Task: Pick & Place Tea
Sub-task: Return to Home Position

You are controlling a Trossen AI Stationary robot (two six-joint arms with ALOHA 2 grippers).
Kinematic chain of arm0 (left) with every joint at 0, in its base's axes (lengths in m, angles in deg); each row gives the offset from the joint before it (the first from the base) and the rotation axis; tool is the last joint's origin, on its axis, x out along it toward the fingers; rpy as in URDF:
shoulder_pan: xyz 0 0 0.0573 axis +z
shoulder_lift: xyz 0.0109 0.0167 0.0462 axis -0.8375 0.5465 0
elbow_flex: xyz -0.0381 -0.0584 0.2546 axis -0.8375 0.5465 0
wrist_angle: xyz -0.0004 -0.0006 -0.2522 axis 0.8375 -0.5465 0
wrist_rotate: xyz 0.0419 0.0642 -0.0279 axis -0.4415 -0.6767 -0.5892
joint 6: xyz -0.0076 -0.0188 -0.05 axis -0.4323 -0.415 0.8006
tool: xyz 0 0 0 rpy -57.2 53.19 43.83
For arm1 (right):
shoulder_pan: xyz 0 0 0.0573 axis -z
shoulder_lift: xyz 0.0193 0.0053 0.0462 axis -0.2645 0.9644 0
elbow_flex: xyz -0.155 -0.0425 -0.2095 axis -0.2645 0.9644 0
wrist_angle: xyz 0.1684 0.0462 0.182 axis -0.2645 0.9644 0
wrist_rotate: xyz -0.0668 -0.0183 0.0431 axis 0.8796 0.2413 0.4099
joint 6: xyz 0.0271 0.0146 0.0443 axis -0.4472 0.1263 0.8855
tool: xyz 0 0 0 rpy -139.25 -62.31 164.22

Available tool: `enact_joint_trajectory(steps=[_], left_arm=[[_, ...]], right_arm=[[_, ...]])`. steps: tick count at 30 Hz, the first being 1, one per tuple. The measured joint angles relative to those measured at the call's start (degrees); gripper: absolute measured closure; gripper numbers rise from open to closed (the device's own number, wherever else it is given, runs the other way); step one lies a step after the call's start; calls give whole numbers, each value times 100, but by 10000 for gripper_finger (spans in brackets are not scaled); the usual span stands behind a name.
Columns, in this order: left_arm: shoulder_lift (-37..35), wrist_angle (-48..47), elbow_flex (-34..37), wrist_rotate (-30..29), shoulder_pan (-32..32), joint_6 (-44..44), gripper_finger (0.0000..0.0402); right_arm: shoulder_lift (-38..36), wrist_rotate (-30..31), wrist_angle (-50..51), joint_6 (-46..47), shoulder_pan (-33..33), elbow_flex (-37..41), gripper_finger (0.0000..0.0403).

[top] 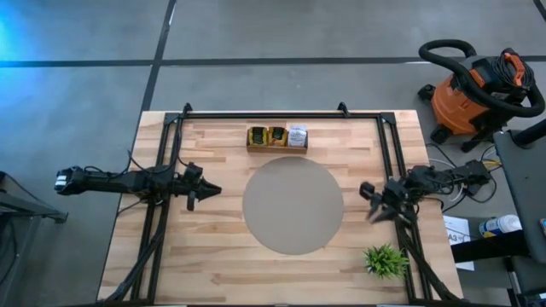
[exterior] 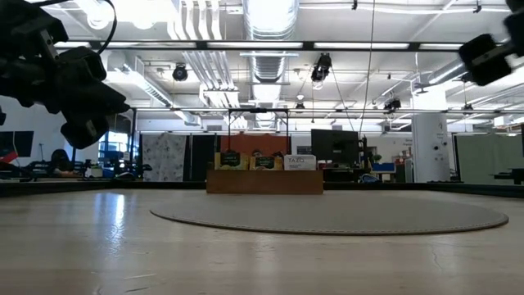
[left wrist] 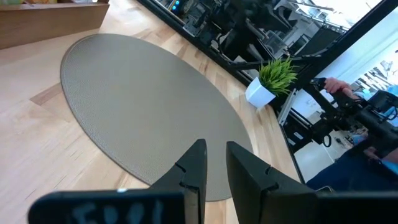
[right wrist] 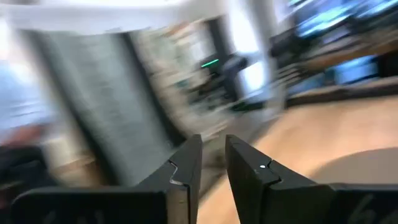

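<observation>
Round grey mat (top: 293,205), table centre: bare, no packets on it. Tea (top: 258,136), far edge: yellow packets in the left and middle compartments of the wooden tray (top: 277,150), white in the right. Sorting judged complete; only parking the arms remains. Left gripper (top: 209,190): raised left of the mat, fingers near-together, empty. Right gripper (top: 369,196): raised right of the mat, likewise pinched and empty
</observation>
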Motion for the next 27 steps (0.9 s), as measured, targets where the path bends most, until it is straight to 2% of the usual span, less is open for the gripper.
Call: enact_joint_trajectory(steps=[7,10,13,18,23,25,27], left_arm=[[0,2,0,0,0,0,347],[0,2,0,0,0,0,347],[0,2,0,2,0,0,347],[0,2,0,2,0,0,347],[0,4,0,2,-1,1,347],[0,4,0,2,0,0,347],[0,4,0,2,-2,0,347]], right_arm=[[0,2944,0,-1653,-11,0,339],[0,3834,0,-2129,-11,-1,336],[0,4398,1,-2376,-11,-1,331],[0,4639,146,-2874,-144,-2,323],[0,4538,318,-2348,-213,-2,319],[0,4154,306,-2469,-131,-2,319],[0,3435,278,-2749,-16,-2,321]])
